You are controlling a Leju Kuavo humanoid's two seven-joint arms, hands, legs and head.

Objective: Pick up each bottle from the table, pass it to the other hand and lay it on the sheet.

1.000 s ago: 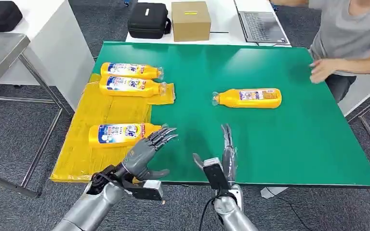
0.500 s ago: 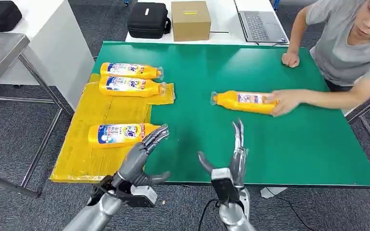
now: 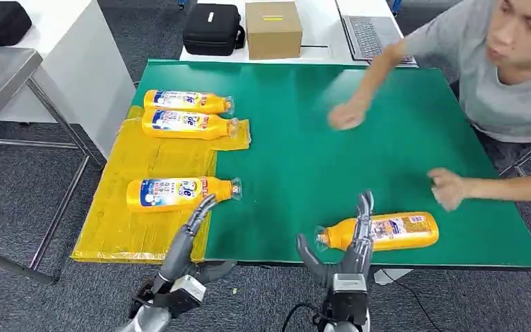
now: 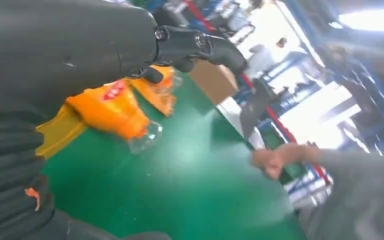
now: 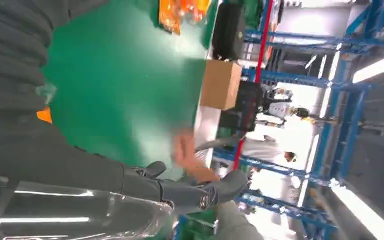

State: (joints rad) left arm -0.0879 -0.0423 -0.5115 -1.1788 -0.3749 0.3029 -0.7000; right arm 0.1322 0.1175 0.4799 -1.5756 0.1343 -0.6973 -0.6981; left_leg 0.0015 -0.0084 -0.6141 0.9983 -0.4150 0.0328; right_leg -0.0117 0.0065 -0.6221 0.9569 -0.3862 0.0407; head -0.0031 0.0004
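From the head view, a green table carries a yellow sheet along its left side, and three orange bottles lie on that sheet: a far bottle, a second bottle just beside it, and a near bottle whose clear cap end reaches onto the green. A fourth bottle lies on its side on the bare green near the front edge, well apart from the sheet. The right hand stands just in front of this bottle's cap end, fingers straight and spread, thumb out to the side, holding nothing; whether the fingers touch the bottle cannot be told. The left hand is at the table's front edge by the sheet's corner, fingers stretched out toward the near bottle and holding nothing. A person in a grey shirt leans over the far right side, one hand blurred above the table's middle, the other hand near the fourth bottle. Behind the table stand a cardboard box, a black case and a laptop. In the left wrist view, the left hand's dark fingers reach out uncurled, with an orange bottle's clear cap end just past them. In the right wrist view, the right hand's fingers extend uncurled over blurred green table, with the box beyond.
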